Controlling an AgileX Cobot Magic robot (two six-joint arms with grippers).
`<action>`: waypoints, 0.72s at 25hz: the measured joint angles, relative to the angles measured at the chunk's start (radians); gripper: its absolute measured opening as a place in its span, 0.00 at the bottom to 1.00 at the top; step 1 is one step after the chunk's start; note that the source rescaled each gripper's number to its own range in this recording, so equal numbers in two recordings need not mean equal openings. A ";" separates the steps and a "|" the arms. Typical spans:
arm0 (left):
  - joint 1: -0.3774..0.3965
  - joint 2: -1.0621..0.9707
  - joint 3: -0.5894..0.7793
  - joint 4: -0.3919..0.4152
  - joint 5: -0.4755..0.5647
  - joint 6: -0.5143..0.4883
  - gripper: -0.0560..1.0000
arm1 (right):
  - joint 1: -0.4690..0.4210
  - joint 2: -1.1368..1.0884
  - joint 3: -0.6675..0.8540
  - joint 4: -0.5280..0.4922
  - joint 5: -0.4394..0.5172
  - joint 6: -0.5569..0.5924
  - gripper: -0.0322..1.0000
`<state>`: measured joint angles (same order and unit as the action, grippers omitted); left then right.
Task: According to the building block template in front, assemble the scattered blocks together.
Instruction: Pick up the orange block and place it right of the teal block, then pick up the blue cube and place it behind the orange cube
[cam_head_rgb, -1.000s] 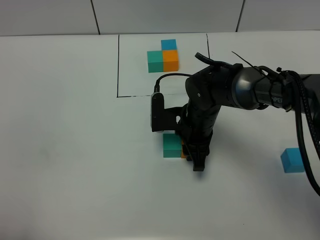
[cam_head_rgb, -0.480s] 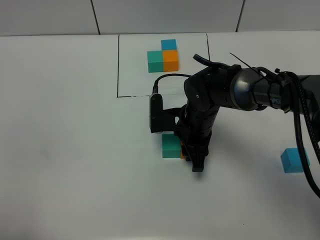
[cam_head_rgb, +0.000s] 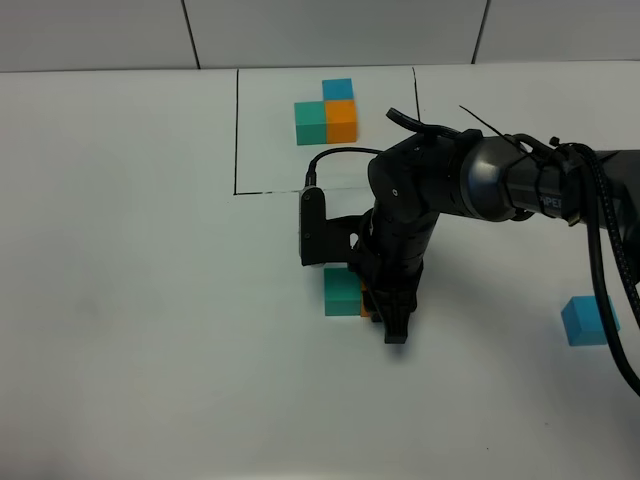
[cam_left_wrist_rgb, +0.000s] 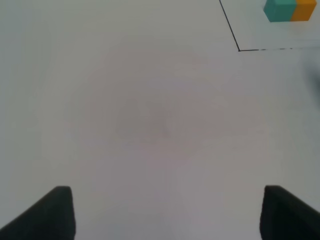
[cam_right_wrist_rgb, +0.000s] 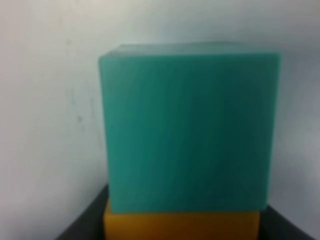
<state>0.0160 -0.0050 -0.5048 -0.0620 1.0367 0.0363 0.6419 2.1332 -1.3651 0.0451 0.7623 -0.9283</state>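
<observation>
The right hand (cam_head_rgb: 393, 322) is clenched on the orange cube (cam_right_wrist_rgb: 182, 226), low over the white surface (cam_head_rgb: 150, 300). This cube sits pressed flush against the teal cube (cam_head_rgb: 343, 292) (from above, only a sliver of orange shows beside the arm). The blue cube (cam_head_rgb: 583, 322) lies well apart, out to the right. The template (cam_head_rgb: 327, 112) sits farther back inside its black outline (cam_head_rgb: 235, 130). The left hand (cam_left_wrist_rgb: 165, 215) hangs released, fingers (cam_left_wrist_rgb: 50, 215) wide apart, grasping nothing.
</observation>
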 joint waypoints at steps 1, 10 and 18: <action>0.000 0.000 0.000 0.000 0.000 0.000 0.70 | 0.000 0.000 0.000 0.000 -0.003 0.002 0.12; 0.000 0.000 0.000 0.000 0.000 0.000 0.70 | -0.001 -0.046 0.009 -0.045 0.022 0.115 0.98; 0.000 0.000 0.000 0.000 0.000 0.000 0.70 | -0.175 -0.311 0.198 -0.102 -0.044 0.464 1.00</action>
<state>0.0160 -0.0050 -0.5048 -0.0620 1.0367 0.0363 0.4664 1.8220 -1.1672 -0.0566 0.7181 -0.4642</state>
